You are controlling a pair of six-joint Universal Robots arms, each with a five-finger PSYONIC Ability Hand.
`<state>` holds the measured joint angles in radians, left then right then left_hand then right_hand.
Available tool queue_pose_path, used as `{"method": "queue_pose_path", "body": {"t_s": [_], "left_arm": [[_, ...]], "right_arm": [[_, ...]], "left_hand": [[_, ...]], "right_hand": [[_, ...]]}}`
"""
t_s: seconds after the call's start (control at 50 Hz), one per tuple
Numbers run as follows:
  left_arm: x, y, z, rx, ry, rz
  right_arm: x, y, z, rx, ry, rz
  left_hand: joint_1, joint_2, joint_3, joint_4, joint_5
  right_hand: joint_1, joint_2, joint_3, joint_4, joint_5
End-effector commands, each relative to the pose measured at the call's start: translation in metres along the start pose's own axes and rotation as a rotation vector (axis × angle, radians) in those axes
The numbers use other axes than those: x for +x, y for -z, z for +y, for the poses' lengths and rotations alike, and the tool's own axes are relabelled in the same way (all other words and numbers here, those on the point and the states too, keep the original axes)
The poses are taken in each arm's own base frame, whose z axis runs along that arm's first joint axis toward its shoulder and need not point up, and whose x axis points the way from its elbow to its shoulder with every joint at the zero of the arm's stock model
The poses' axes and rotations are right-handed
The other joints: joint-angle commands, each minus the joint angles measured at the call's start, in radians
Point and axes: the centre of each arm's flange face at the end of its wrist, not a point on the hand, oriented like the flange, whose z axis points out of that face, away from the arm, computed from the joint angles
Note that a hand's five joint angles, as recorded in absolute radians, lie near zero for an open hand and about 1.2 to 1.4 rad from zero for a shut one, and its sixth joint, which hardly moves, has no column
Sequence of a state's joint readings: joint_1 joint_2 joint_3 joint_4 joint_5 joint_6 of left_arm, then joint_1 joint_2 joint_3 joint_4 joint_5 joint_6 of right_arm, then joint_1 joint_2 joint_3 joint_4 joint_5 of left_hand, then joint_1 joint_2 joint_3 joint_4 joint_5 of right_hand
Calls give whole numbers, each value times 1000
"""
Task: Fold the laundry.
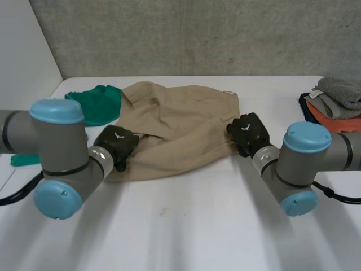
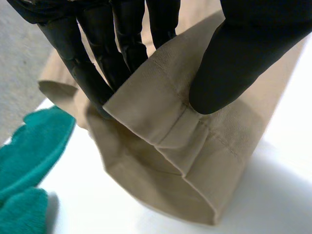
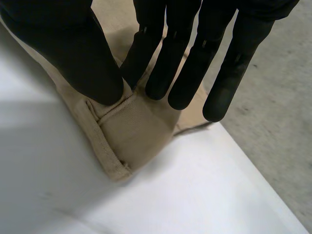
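A beige pair of trousers [image 1: 177, 124] lies spread across the middle of the white table [image 1: 186, 226]. My left hand [image 1: 115, 144] is at its near left corner. There the thumb [image 2: 234, 63] and the fingers [image 2: 97, 63] pinch the hemmed edge of the beige cloth [image 2: 165, 146] between them. My right hand [image 1: 248, 132] is at the near right corner. Its thumb [image 3: 83, 58] presses a fold of the hem [image 3: 131, 131] against the fingers [image 3: 170, 58].
A green cloth [image 1: 96, 104] lies at the trousers' left, also beside my left hand [image 2: 29, 165]. A small green piece [image 1: 23, 160] sits near the left arm. A stack of folded towels [image 1: 335, 104] stands at the table's right edge.
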<state>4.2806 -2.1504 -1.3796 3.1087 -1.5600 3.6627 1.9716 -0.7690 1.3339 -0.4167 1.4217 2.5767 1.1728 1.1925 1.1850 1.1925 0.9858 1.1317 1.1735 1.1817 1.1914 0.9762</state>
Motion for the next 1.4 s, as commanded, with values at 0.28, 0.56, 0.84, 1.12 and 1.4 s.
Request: {"method": "queue_pose_path", "body": {"t_s": [0.28,0.56,0.84,1.12,1.4], "left_arm": [[-60,147,-132,297,150,-11],[-47,113,-112,142,147,41],[-60,97,-121,165,181,-25],[-67,106,-144,251,202,-50],[-70,110,-138,219,237,-69]], "right_arm": [[132,120,-161,-48,-198,-6],[114,123,-138,-224,-247,-115],[-11,143,-75,-338,-526,-229],[-90,124,-51,-138,-272,-161],[-57,99,-74,-20,-248,72]], "left_hand": [[223,204,211,204,236],[223,204,211,204,236],[223,204,211,204,236],[223,204,211,204,236],[223,204,211,204,236]], "right_hand": [[265,223,215,205,246],[-174,-216,-224,-234,-193],[-708,-749,-758,-767,-727],[-608,-650,-658,-668,-627],[265,223,215,205,246]]}}
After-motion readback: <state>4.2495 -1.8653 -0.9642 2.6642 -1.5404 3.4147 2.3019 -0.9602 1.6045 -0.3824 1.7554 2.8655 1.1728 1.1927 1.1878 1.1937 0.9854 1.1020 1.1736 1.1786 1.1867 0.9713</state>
